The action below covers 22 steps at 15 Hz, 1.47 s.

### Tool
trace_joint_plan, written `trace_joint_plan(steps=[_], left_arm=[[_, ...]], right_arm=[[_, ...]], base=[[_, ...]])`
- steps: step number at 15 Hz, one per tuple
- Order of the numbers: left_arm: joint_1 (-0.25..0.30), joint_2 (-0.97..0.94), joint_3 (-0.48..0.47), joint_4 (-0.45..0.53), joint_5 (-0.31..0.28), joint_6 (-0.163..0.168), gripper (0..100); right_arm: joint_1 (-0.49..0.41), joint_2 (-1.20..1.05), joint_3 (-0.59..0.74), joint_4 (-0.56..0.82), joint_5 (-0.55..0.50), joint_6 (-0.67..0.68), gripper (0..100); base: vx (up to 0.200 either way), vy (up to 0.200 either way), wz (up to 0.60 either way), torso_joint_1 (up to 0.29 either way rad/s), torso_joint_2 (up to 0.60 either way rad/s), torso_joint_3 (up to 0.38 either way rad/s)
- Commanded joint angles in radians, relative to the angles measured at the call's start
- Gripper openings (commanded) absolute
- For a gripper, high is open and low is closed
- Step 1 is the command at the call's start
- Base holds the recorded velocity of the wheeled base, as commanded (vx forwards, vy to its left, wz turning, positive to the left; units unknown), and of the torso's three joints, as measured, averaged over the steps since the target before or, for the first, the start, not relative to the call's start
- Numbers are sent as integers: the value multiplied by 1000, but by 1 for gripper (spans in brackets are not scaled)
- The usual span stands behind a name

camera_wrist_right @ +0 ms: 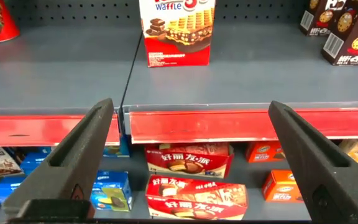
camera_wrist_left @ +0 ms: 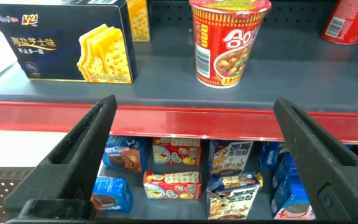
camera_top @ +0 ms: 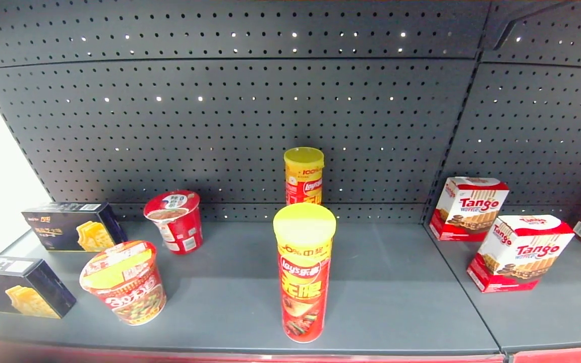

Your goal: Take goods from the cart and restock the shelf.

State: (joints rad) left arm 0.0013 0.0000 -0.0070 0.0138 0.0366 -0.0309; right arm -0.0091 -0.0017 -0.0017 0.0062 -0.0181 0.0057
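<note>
Left gripper point(camera_wrist_left: 194, 106) has its two black fingers point(camera_wrist_left: 82, 146) spread wide apart, and it holds nothing. It hangs in front of the red front edge point(camera_wrist_left: 179, 121) of the grey metal shelf point(camera_top: 396, 282). It faces a dark blue cardboard cracker box point(camera_wrist_left: 73, 40) and a red paper noodle cup with a yellow lid point(camera_wrist_left: 229, 40), which stand side by side near that edge.

Right gripper point(camera_wrist_right: 189, 107) is spread wide too and holds nothing. It hangs in front of the red edge farther to the right and faces a red and white cardboard wafer box point(camera_wrist_right: 178, 31). Dark brown cookie boxes point(camera_wrist_right: 347, 31) stand off to one side of it.

From the head view, a tall red chip can with a yellow lid point(camera_top: 303, 275) stands upright in the middle of the shelf, near the front. A second chip can point(camera_top: 303, 176) stands right behind it, by the black back wall full of little holes point(camera_top: 220, 126). On the left, a second red noodle cup point(camera_top: 176, 222) stands behind the first one, and a second dark blue cracker box point(camera_top: 73, 227) sits behind the first box. On the right, a second wafer box point(camera_top: 467, 206) stands behind the first.

Under the shelf, small blue and red snack boxes point(camera_wrist_left: 173, 180) sit on a lower shelf.
</note>
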Motion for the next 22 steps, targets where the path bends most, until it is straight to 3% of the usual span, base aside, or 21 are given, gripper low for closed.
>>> trace_joint_plan(steps=[1,22], left_arm=[[0,2,-1,0,0,-1,100],[2,2,-1,0,0,-1,100]], right_arm=[[0,2,0,0,0,0,100],[0,2,0,0,0,0,100]], base=[[0,0,0,0,0,0],[0,38,0,1,0,1]])
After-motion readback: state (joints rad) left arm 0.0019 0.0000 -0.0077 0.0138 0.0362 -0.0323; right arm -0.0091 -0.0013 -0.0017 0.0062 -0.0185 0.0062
